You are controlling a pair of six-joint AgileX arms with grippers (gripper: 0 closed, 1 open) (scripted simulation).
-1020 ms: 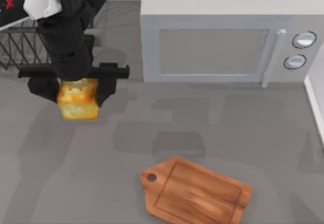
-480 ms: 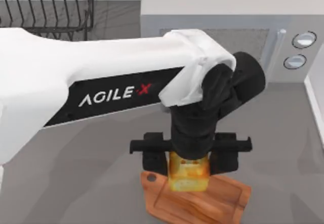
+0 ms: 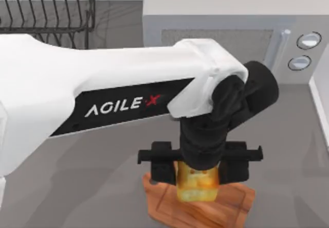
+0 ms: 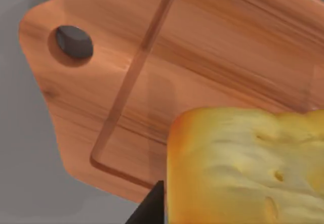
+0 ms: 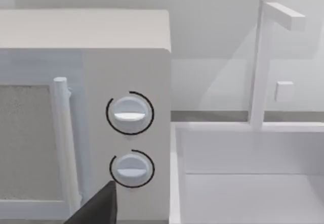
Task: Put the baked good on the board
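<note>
A: Your left gripper (image 3: 198, 171) is clamped on the baked good (image 3: 196, 186), holding it over the board (image 3: 234, 207); whether it touches the wood, I cannot tell.

B: How does it handle?

A: Probably light, soft, crumbly; squeeze the flat sides gently; one loaf, one board; right gripper (image 5: 96, 209) parked beside the microwave (image 5: 86, 32), its fingers' state unclear.

left arm outstretched, left gripper (image 3: 197, 174) fingers (image 3: 160, 167) clamped

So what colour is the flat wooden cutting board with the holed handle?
Reddish-brown with darker grain streaks, clearest in the left wrist view.
</note>
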